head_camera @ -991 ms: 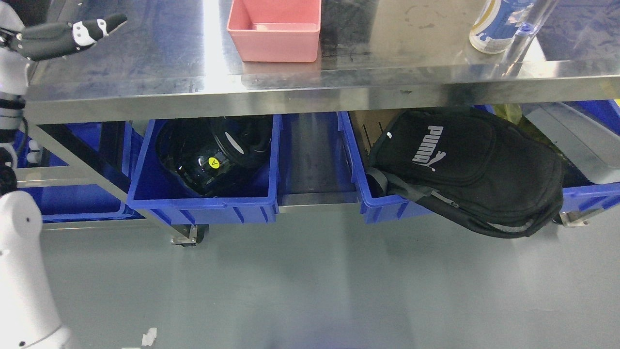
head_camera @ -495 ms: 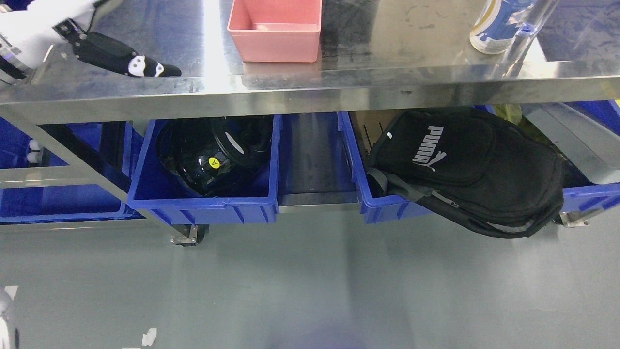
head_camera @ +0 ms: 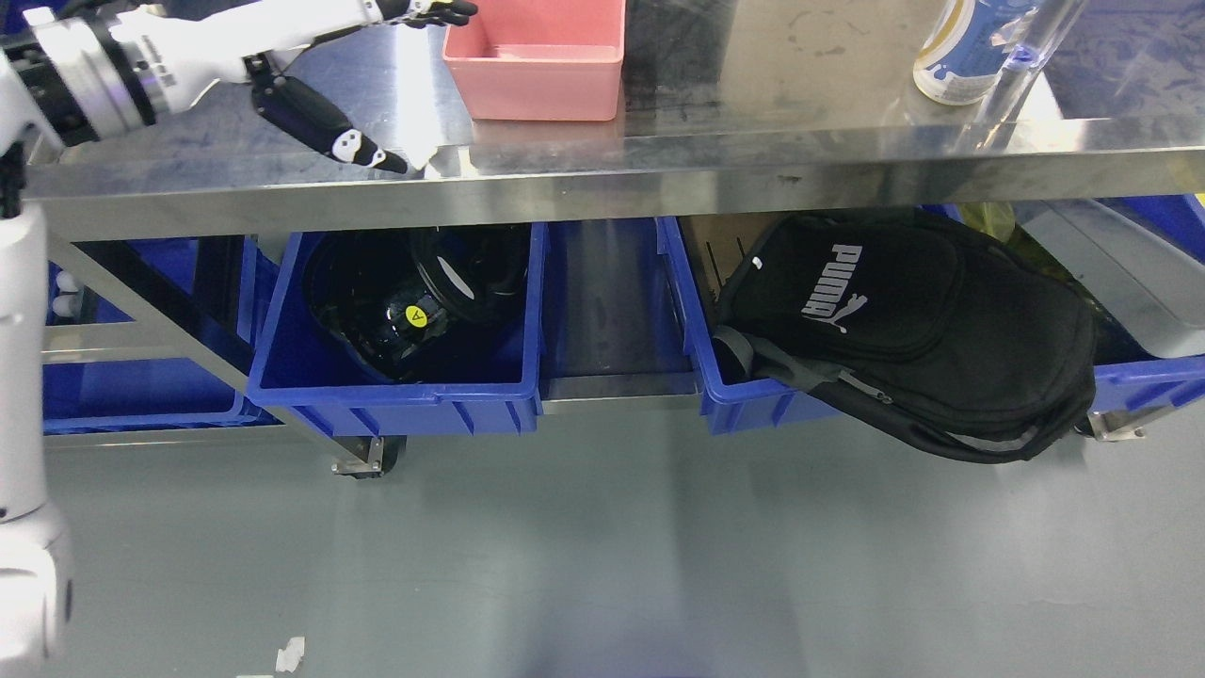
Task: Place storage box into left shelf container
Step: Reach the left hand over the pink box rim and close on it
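A pink storage box stands on the steel table top at the top centre, open side up. My left hand reaches in from the upper left, fingers spread and holding nothing. Its black fingertips lie just left of the box's upper left corner, and the thumb points down toward the table's front edge. Under the table, on the left, sits a blue shelf container with black items inside it.
A second blue bin on the right holds a black backpack that hangs over its front. A bottle stands at the table's far right. More blue bins sit at the far left. Grey floor lies in front.
My left arm has swung right across the table top, from the far left edge to just beside the pink box. The box has not moved.
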